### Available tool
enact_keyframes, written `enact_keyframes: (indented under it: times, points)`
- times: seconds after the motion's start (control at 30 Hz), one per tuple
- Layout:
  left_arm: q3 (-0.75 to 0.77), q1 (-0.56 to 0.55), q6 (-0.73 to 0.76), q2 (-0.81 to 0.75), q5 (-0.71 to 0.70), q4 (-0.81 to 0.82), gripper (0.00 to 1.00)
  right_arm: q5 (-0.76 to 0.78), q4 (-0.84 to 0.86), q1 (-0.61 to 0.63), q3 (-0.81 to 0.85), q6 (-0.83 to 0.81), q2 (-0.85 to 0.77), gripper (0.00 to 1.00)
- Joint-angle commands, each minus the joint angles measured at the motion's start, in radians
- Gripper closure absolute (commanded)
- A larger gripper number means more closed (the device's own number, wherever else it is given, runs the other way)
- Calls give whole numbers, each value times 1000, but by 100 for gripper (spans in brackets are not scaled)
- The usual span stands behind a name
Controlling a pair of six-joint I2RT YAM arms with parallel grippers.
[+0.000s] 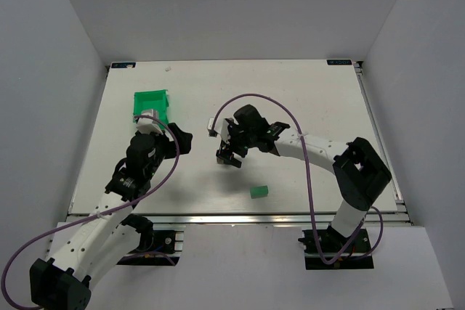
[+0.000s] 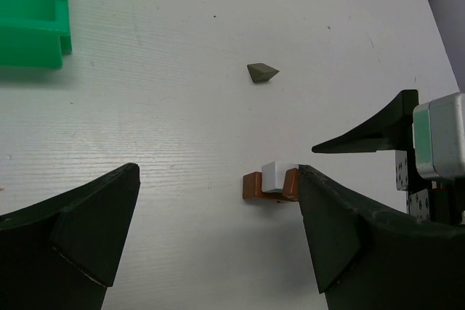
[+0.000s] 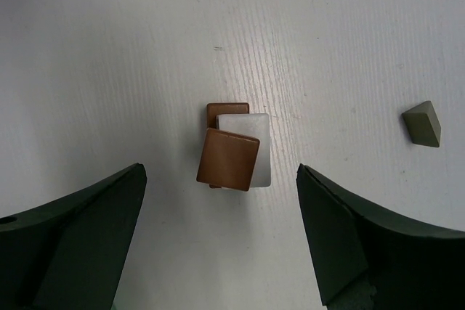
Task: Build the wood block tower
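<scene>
The wood block tower (image 3: 231,152) is a short stack. In the right wrist view a brown square sits skewed over a whitish block, with more brown showing beneath. My right gripper (image 3: 218,179) hangs over it, open, fingers (image 3: 87,237) on either side and apart from the blocks. In the top view the right gripper (image 1: 229,156) covers the stack. The left wrist view shows the same tower (image 2: 272,183) just beyond my right fingertip. My left gripper (image 2: 218,179) is open and empty, and sits in the top view (image 1: 182,138) left of the right one.
An olive wedge block (image 2: 261,72) lies loose on the table beyond the stack, also seen from the right wrist (image 3: 423,123). A green block (image 1: 259,192) lies near the front edge. The green plastic bin (image 1: 152,103) stands at the back left.
</scene>
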Motion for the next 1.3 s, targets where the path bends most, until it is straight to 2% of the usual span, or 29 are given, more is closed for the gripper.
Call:
enact_keyframes:
  times: [0.0, 0.57, 0.6, 0.7, 0.93, 1.03, 1.13, 1.27]
  points:
    - [0, 3, 14, -12, 12, 20, 2, 11, 37, 2, 37, 5, 6, 11]
    - [-3, 3, 24, -10, 12, 21, 2, 21, -2, 2, 98, -21, 115, 13]
    - [-3, 3, 24, -9, 12, 21, 2, 16, -3, 0, 98, -24, 121, 20]
    - [-3, 3, 22, -6, 11, 21, 2, 10, 0, 0, 97, -25, 121, 30]
    - [-3, 3, 27, -1, 11, 24, 2, 2, -5, 2, 100, -32, 124, 35]
    - [-2, 1, 28, -2, 11, 24, 2, 1, -6, 0, 101, -33, 130, 45]
    - [-3, 1, 27, -4, 12, 21, 2, 1, -3, 0, 105, -35, 135, 51]
    - [-5, 1, 27, -6, 12, 24, 2, 2, 0, -1, 105, -39, 141, 52]
